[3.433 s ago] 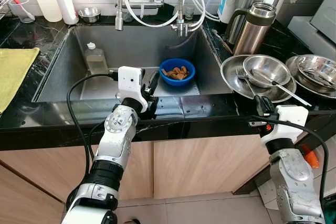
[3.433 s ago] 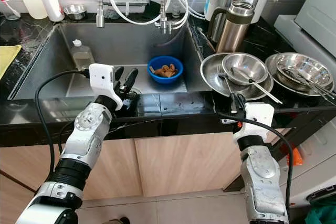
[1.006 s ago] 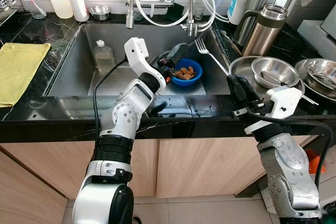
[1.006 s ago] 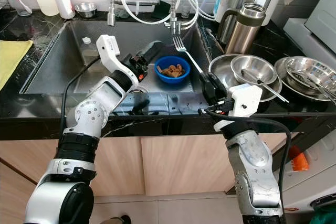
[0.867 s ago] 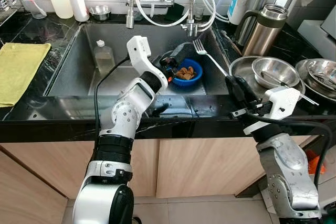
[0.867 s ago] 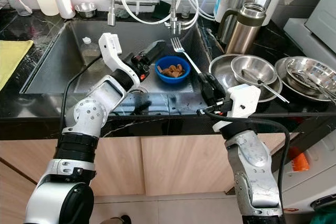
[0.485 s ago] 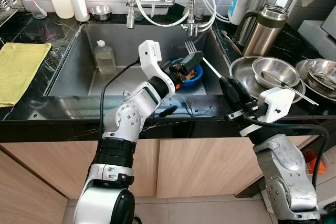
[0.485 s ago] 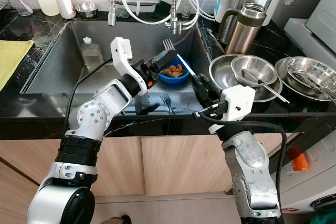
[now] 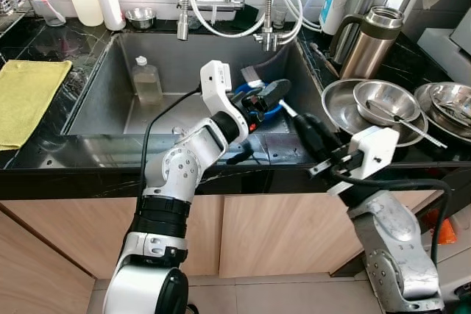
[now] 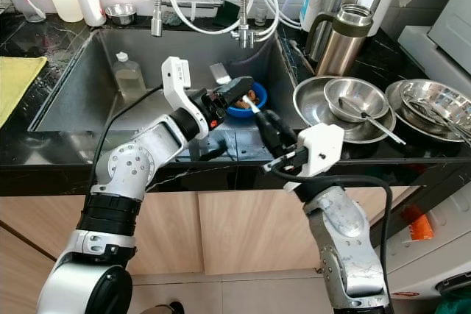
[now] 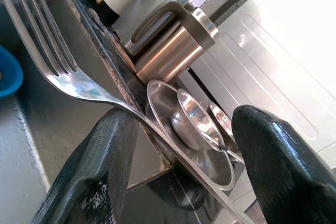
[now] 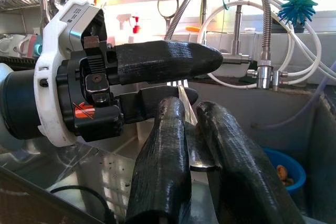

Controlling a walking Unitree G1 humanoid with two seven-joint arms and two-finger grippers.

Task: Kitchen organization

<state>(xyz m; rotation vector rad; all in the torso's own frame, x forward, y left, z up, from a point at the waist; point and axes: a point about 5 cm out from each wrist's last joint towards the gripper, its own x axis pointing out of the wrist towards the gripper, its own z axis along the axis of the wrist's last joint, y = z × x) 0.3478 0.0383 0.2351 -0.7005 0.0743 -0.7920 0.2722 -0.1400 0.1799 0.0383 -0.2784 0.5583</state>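
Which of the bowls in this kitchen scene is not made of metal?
The blue bowl down in the sink, with brown food scraps inside. The others, stacked on the counter to the right, are shiny steel.

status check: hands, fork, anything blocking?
Right hand shut on fork handle, over sink front. Left hand open, fingers straddling the fork near its tines. Blue bowl of scraps sits right behind.

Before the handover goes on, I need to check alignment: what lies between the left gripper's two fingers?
The fork handle passes between the left gripper's fingers, held by the right gripper; the left wrist view shows it.
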